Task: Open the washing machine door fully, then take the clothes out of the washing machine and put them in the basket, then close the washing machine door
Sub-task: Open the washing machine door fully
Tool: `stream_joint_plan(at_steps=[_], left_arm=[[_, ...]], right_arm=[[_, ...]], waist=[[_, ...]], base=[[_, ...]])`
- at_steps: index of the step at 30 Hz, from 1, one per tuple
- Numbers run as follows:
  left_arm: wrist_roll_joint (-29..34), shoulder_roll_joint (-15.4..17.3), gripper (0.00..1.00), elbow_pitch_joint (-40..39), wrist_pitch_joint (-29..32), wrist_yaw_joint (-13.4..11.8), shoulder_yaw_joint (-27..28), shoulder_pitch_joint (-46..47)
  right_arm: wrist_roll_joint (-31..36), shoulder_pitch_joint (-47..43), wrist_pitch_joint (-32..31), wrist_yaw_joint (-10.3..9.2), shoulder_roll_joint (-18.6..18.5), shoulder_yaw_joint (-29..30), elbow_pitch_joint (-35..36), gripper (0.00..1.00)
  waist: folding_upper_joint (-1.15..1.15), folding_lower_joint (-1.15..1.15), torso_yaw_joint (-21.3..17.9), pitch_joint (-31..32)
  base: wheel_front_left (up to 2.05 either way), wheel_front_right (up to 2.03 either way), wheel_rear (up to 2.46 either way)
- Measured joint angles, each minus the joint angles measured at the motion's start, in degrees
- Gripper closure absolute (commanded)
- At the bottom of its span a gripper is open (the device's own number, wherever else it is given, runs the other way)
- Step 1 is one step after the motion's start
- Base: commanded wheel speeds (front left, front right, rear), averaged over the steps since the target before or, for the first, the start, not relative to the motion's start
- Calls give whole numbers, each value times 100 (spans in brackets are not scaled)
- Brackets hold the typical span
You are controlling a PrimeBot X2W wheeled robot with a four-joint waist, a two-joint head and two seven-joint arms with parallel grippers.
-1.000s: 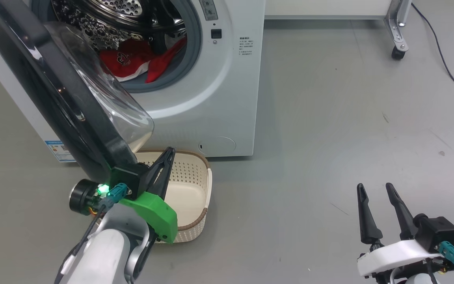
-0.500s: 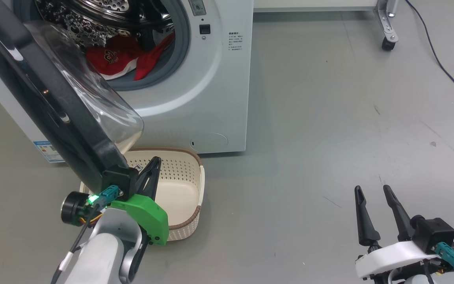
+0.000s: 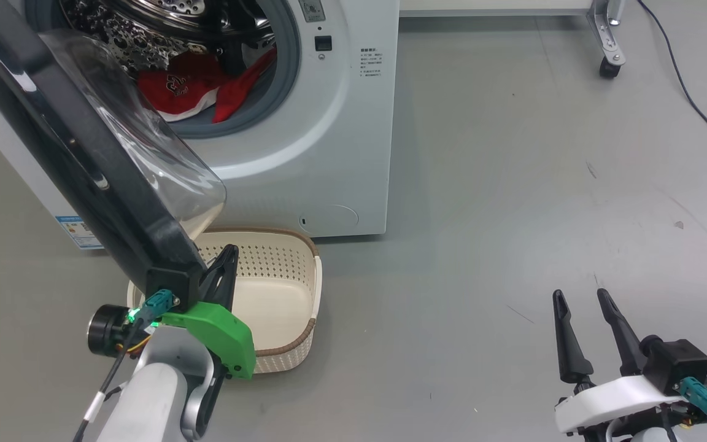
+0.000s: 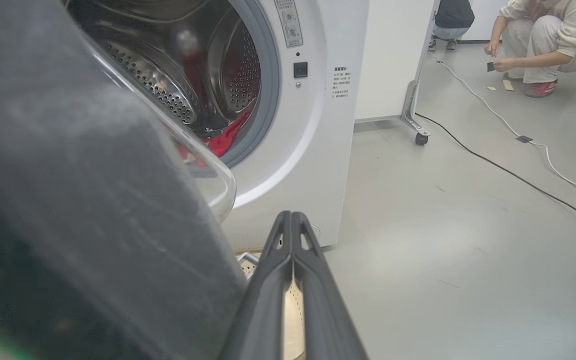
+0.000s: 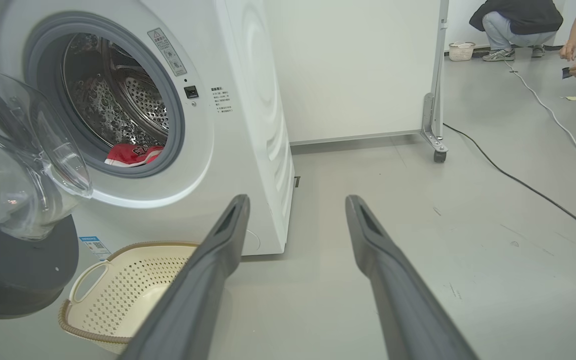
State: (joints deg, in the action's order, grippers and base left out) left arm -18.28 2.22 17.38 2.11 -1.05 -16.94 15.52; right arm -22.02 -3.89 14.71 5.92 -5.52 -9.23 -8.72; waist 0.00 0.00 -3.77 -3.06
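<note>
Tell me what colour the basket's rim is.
Brown; the basket is cream. Clearest in the right wrist view.

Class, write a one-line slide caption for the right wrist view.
Open right gripper faces the washing machine: door open, red clothes in the drum, basket empty below.

Grey floor (image 3: pixel 513 184), white wheeled partition (image 5: pixel 358 70) — black cable (image 5: pixel 518 183) trailing across

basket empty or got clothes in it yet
Empty. The basket shows a bare perforated inside, and the red clothes lie inside the washing machine.
</note>
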Motion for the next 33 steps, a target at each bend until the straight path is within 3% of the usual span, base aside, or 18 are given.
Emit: stream_joint_plan(at_steps=[15, 33], left_arm=[[-102, -69, 100, 232, -143, 2, -113, 104], [-193, -92, 100, 475, -330, 15, -209, 121]], right_arm=[[26, -2, 0, 8, 1, 141, -7, 0], [49, -14, 0, 52, 9, 200, -60, 0]], waist=[[0, 0, 317, 30], [0, 0, 1040, 126]], base=[[0, 0, 0], [0, 0, 0]])
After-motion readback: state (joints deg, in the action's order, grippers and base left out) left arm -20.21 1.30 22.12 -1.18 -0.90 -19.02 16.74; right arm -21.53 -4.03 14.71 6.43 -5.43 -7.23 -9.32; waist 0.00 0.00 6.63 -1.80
